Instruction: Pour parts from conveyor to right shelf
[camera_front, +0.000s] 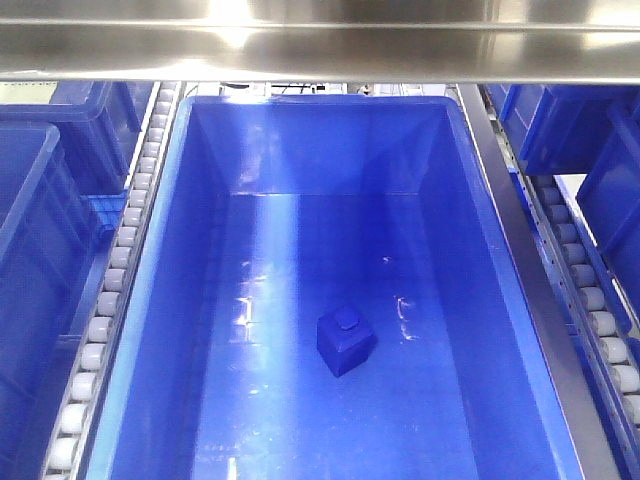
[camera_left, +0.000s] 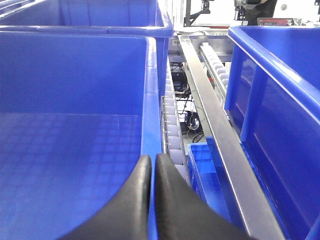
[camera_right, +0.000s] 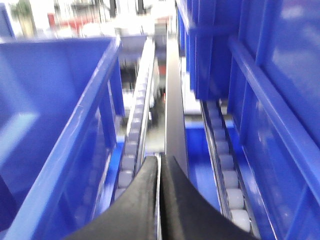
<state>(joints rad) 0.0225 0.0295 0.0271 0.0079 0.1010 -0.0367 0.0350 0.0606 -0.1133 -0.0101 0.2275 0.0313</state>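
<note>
Blue plastic fills nearly everything I can see from the front camera: a large bin sits square in front of me on the right shelf, and the small blue block rests on its floor, a little toward the near end and roughly centred between the side walls, upright with its round stud on top. It touches neither wall. White rollers run along both sides of this bin, and a bright steel beam crosses the top of the view. More blue bins stand to either side. On my left wrist camera, the left gripper has its two black fingers pressed together at the tips with nothing between them; it sits just over the rim of a bin whose floor has a grid pattern, with a roller track and a steel rail beside it. On my right wrist camera, which is blurred, the right gripper is likewise closed, fingertips meeting and holding nothing, above a roller track that runs between a bin wall on one side and more blue bins on the other. I cannot see the conveyor in any view.
</note>
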